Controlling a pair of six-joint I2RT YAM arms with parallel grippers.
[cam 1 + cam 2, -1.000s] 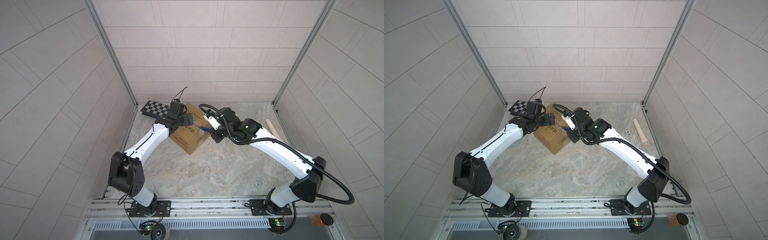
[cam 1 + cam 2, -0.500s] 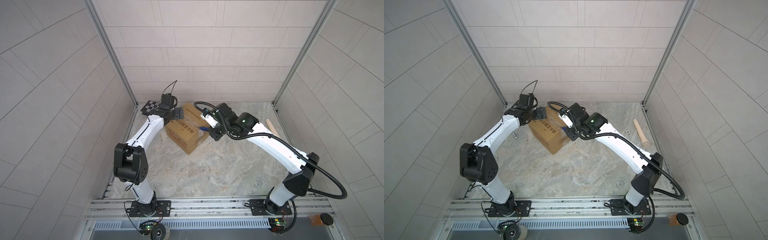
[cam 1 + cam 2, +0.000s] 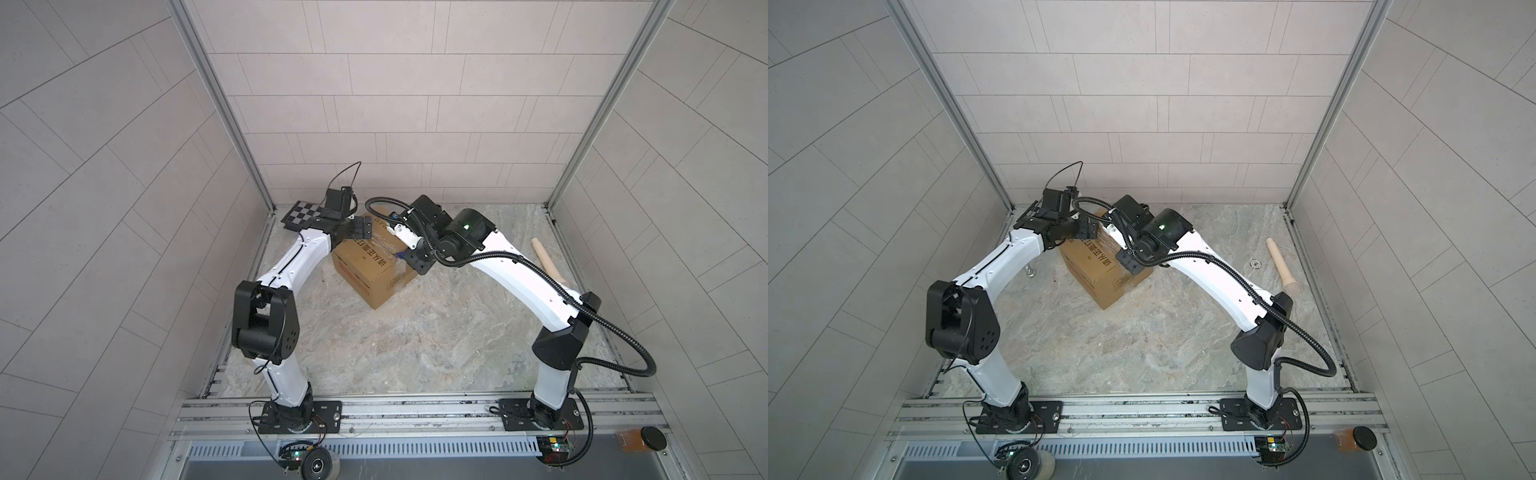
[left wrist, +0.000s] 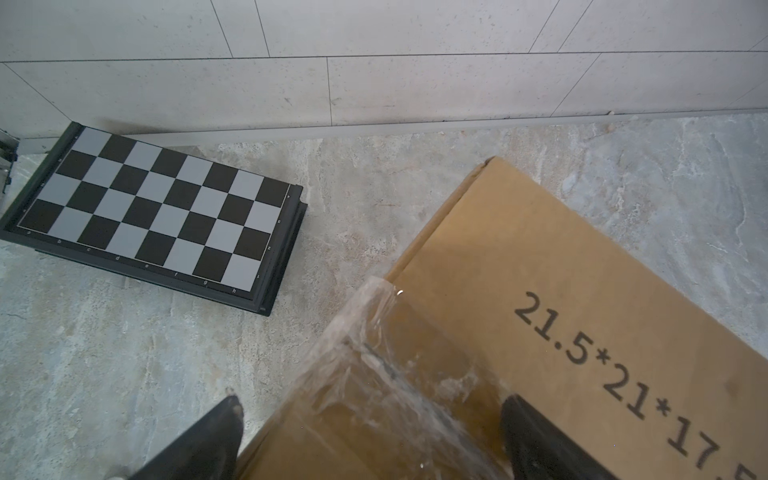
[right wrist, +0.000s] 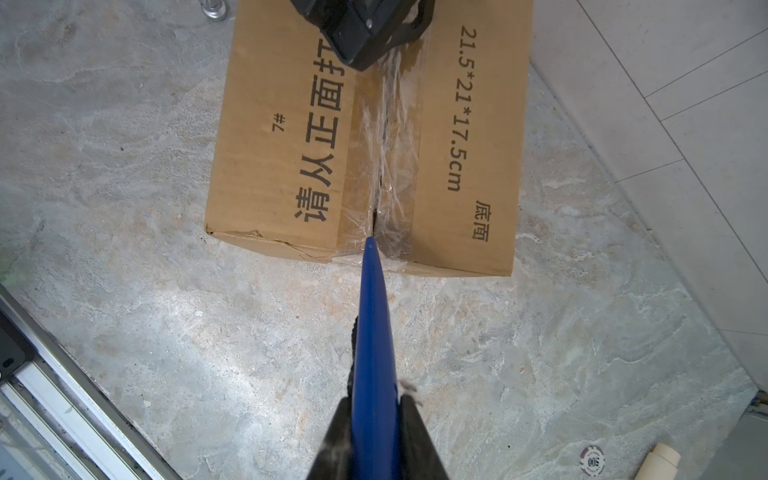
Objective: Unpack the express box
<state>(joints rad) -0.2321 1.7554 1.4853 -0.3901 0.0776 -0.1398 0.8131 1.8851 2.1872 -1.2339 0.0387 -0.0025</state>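
Note:
The express box [image 3: 371,269] [image 3: 1100,266], a brown carton with black print, sits on the stone floor near the back wall, its taped seam [image 5: 386,137] facing up. My left gripper [image 4: 372,409] [image 3: 360,229] is open astride the far end of that seam; one finger hangs outside the box's edge and the other is over its top [image 4: 582,270]. My right gripper [image 5: 376,403] [image 3: 417,259] is shut on a blue blade-like tool [image 5: 372,316]. The tool's tip rests at the near end of the seam on the express box [image 5: 282,145].
A black-and-white chequered board [image 4: 153,216] [image 3: 301,214] lies flat by the back-left corner. A cream wooden stick [image 3: 546,259] [image 3: 1281,266] lies at the right wall, with a poker chip [image 5: 592,459] near it. A metal peg [image 3: 1030,272] sits on the floor.
My left arm has folded and its gripper has shifted toward the box's far end. The right gripper, with the blue tool, has moved slightly left along the box.

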